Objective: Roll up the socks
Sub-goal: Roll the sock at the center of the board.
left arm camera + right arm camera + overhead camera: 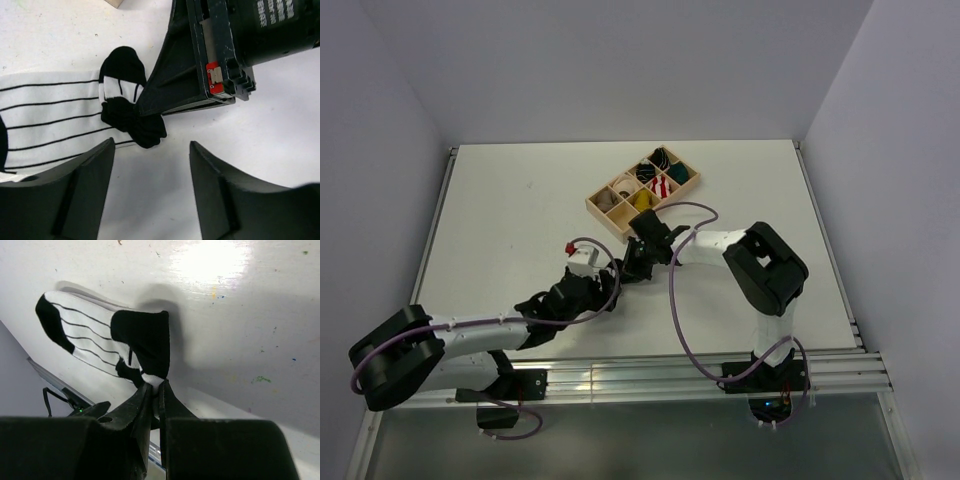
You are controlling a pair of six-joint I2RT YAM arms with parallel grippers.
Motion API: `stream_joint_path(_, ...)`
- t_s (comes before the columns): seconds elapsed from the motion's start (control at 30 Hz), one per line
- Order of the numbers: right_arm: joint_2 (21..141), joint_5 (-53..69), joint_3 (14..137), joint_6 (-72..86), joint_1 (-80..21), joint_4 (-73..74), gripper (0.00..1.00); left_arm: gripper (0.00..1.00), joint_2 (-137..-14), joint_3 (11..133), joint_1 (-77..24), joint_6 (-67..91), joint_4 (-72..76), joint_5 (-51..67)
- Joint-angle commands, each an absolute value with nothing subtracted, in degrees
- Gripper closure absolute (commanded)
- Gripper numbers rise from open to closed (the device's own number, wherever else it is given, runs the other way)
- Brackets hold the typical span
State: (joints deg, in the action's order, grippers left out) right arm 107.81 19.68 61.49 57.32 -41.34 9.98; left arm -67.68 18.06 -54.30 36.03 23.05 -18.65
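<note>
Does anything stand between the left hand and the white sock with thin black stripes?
Nothing visible does. The open left hand hangs right by the white sock with thin black stripes; the shut right hand pinches its folded black end.

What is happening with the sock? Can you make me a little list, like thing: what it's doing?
sock: white with thin black stripes, mostly flat on the table, one black end lifted
right hand: shut, pinching the lifted end of the sock
left hand: open, close beside the sock, gripping nothing
box: wooden, split into compartments, rolled bundles inside, on the far part of the table
</note>
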Motion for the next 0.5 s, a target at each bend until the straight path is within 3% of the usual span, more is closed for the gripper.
stream_joint_path(0.0,108.4,20.3,63.5,58.6,-41.2,9.5,0.99,0.36,-70.7,21.8,-56.6,29.7,26.3,-23.2)
stream_joint_path(0.47,108.2,20.3,64.2,58.1,-41.5,11.2,0.99,0.54,-86.6,32.5,-64.4,24.3,19.7,-39.1)
